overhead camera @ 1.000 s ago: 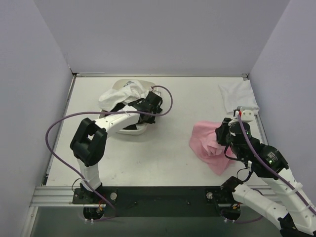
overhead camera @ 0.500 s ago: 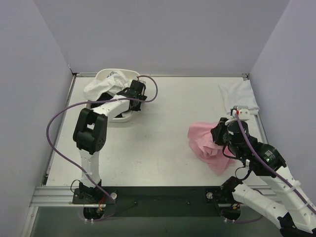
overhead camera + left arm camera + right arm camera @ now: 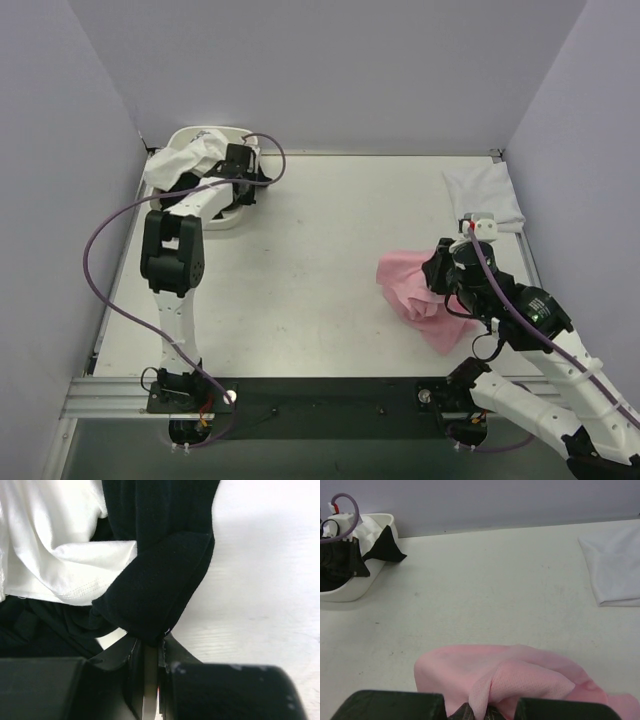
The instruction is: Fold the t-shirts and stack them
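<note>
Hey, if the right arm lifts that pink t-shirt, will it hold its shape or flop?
Probably floppy: the pink t-shirt lies in soft crumpled folds, so it should sag and drape from the right end effector, which pinches only one fold. It looks thin and likely light. Trailing cloth may drag across the table.

robot lab cell, plain partition walls [image 3: 60, 200], white surface [image 3: 330, 220], left arm [image 3: 172, 262] and right arm [image 3: 525, 318] mounted at aluminium rail [image 3: 100, 398]

Left arm is reaching way out toward 11 o'clock, left gripper [image 3: 150, 644] pinching the black t-shirt [image 3: 160, 580]. Right gripper [image 3: 481, 711] is sitting around 4 o'clock, clamping the pink t-shirt [image 3: 535, 680].
</note>
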Tool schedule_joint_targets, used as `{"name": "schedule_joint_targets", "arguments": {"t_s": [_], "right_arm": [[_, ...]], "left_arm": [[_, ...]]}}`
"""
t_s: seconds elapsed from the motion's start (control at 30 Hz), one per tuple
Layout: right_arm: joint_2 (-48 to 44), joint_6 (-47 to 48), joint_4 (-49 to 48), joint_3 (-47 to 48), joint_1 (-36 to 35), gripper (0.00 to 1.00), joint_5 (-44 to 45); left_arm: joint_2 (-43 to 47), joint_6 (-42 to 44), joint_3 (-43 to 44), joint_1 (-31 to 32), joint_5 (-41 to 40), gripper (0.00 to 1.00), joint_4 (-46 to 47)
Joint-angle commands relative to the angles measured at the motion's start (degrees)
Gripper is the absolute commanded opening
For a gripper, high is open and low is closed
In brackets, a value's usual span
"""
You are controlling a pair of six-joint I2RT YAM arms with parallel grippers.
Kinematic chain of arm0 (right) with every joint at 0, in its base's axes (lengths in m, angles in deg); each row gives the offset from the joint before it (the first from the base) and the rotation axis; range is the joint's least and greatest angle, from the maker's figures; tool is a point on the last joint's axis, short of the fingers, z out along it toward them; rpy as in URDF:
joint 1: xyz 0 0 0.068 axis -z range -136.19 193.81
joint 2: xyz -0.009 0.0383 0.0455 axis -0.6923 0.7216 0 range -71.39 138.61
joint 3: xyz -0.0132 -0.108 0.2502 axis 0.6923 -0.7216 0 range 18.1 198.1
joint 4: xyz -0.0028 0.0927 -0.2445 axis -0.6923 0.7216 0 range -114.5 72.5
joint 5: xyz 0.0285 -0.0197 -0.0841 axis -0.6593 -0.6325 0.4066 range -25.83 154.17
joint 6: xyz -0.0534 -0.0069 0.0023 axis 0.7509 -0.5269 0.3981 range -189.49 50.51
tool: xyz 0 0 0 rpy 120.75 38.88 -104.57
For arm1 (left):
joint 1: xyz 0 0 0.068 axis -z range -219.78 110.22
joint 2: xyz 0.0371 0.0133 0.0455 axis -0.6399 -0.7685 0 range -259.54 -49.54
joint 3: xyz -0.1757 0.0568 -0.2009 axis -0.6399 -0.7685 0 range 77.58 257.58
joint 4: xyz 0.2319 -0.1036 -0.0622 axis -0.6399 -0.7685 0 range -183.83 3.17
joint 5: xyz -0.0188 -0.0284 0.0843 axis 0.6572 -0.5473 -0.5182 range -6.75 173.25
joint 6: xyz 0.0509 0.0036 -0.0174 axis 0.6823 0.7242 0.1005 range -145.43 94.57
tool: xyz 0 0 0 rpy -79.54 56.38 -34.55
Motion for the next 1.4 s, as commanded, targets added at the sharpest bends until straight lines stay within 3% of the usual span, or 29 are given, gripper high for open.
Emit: {"name": "schedule_joint_targets", "arguments": {"t_s": [0.0,0.2,0.5,0.57,0.63,0.67,0.9,1.07,1.2,1.37], "right_arm": [[0.7,-0.1,-1.0,-0.3,-0.5,0.0,-0.2],[0.9,0.0,-1.3,-0.5,-0.6,0.0,-1.0],[1.2,0.0,-1.4,-0.8,-0.9,0.0,-1.0],[2.2,0.2,-1.7,-0.9,-0.9,0.0,-1.3],[3.7,0.5,-2.7,-0.7,-0.9,0.0,-1.6],[4.2,0.5,-3.0,-0.4,-0.9,0.0,-1.6],[12.0,2.9,-5.7,4.9,-0.8,0.0,-1.5],[24.2,4.8,-6.4,19.9,-0.1,0.0,-4.9],[35.5,1.5,-9.4,26.9,-3.2,0.0,-11.6],[47.7,-0.5,-18.4,30.9,-11.9,0.0,-23.9]], "left_arm": [[-0.5,-0.4,-2.3,-8.7,1.6,0.0,-2.5],[-3.3,-1.5,2.8,-12.9,4.0,0.0,-4.8],[-5.7,-1.9,6.2,-13.6,4.0,0.0,-5.5],[-4.8,-2.8,5.8,-13.6,4.3,0.4,-5.5],[-3.3,-4.7,6.0,-13.6,3.9,0.72,-6.2],[-2.9,-5.3,6.8,-13.6,3.6,0.94,-6.7],[7.4,-13.4,7.8,-12.2,-6.0,0.95,-11.8],[20.4,-16.1,7.7,-4.2,-15.4,0.96,-15.3],[28.9,-21.7,3.2,-1.2,-6.9,0.96,-17.9],[39.7,-21.3,-4.5,0.2,-1.7,0.97,-16.3]]}}
